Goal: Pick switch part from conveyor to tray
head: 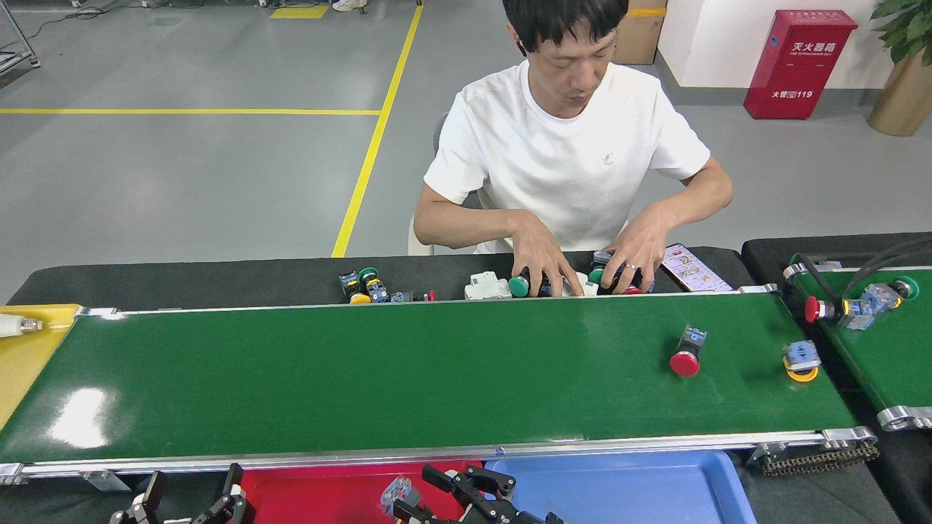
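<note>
Two end effectors cut off | right end effector (426, 489) over tray (313, 495)

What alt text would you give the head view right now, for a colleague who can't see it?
The right gripper has let go of a switch part over the red tray; the left gripper waits open beside it. A red-capped switch and a yellow-capped one lie on the conveyor.
</note>
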You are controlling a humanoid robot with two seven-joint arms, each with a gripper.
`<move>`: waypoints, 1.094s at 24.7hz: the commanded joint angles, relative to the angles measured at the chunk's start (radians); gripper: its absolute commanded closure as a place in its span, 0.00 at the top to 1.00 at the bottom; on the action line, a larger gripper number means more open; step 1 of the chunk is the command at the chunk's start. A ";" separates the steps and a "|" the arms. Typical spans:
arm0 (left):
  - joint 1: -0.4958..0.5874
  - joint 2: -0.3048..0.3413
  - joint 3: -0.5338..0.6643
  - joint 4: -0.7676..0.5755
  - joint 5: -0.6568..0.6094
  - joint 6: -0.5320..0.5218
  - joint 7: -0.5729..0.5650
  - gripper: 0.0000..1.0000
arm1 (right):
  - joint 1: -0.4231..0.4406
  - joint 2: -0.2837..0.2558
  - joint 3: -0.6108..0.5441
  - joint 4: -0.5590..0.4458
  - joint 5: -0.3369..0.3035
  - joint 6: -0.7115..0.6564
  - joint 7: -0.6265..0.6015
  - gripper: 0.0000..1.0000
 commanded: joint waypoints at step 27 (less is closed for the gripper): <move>0.013 -0.001 0.027 -0.014 0.000 0.003 0.007 1.00 | 0.224 -0.264 -0.442 -0.218 0.003 0.517 -0.205 0.99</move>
